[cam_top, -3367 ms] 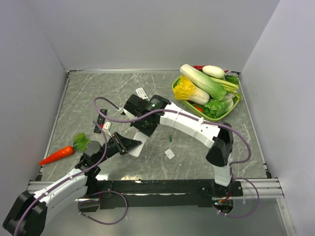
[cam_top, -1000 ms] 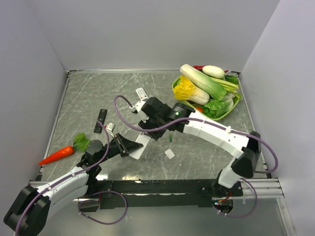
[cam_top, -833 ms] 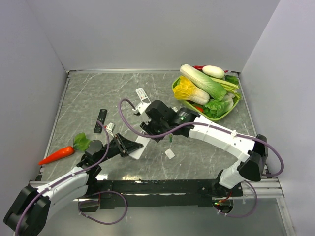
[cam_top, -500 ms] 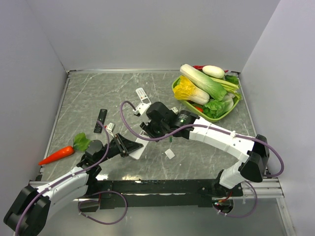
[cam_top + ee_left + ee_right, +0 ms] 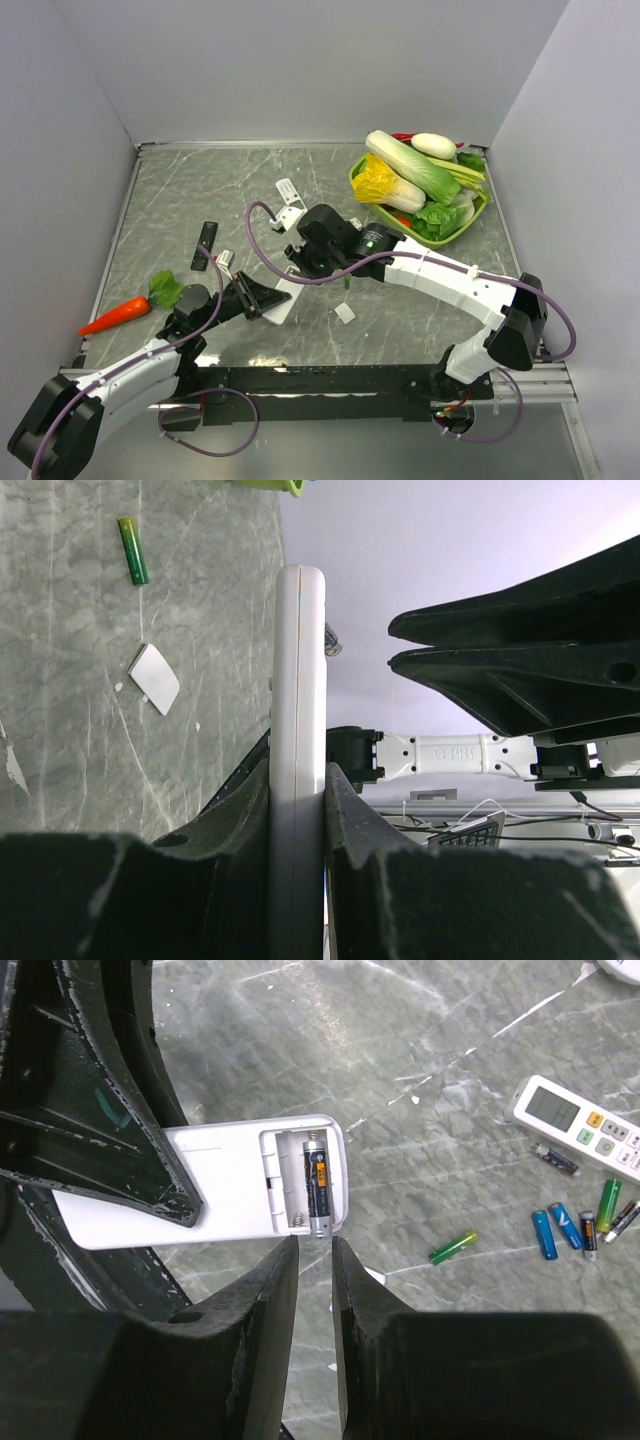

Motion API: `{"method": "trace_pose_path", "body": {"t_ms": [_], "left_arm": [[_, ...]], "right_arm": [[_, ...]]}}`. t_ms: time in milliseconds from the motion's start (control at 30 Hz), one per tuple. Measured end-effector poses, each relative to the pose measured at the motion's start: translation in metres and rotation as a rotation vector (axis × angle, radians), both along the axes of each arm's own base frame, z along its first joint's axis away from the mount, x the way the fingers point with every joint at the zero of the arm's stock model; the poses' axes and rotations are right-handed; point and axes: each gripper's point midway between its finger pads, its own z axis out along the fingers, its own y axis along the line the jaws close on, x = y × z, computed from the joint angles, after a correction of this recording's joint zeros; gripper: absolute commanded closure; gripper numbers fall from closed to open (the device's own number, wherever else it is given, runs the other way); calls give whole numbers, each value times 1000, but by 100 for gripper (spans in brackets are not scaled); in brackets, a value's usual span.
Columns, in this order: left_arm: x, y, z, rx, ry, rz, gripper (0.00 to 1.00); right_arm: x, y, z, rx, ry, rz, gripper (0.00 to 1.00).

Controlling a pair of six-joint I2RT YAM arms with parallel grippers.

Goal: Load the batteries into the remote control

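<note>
As the worktop (image 5: 180, 200) stands: grey stone, with the remote control (image 5: 287, 303) raised over its near middle and a green battery (image 5: 346, 281) lying just right of it.
Left hand (image 5: 297, 815): clamped on the remote control, one finger on each broad face.
Right hand (image 5: 313, 1250): poised just above the open compartment, jaws narrow with nothing between them.
Remote control: back face up, long axis running from near left to far right, compartment end free at the right.
Compartment (image 5: 290, 1185): I'd say loading is not quite half done, with a battery partway into one slot and the one beside it looking bare.
Loaded battery (image 5: 317, 1182): dark, lying across the remote's length.
Loose batteries (image 5: 570, 1228): the next move is to press the dark one down into its slot; after that comes fetching another, perhaps the green battery as the nearest, and matching its ends to the contacts.
</note>
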Motion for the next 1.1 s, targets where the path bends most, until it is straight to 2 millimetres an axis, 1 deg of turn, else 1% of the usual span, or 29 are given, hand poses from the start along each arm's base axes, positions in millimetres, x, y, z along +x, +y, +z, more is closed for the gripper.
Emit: {"method": "trace_pose_path", "body": {"t_ms": [167, 367, 800, 1100], "left_arm": [[0, 0, 0, 0, 0, -1, 98], [0, 0, 0, -1, -2, -1, 98], [0, 0, 2, -5, -7, -1, 98], [0, 0, 2, -6, -5, -1, 98]], "right_arm": [[-2, 2, -3, -1, 13, 11, 73], [-2, 3, -13, -25, 30, 14, 72], [0, 2, -14, -32, 24, 6, 72], [1, 2, -19, -45, 28, 4, 73]]}}
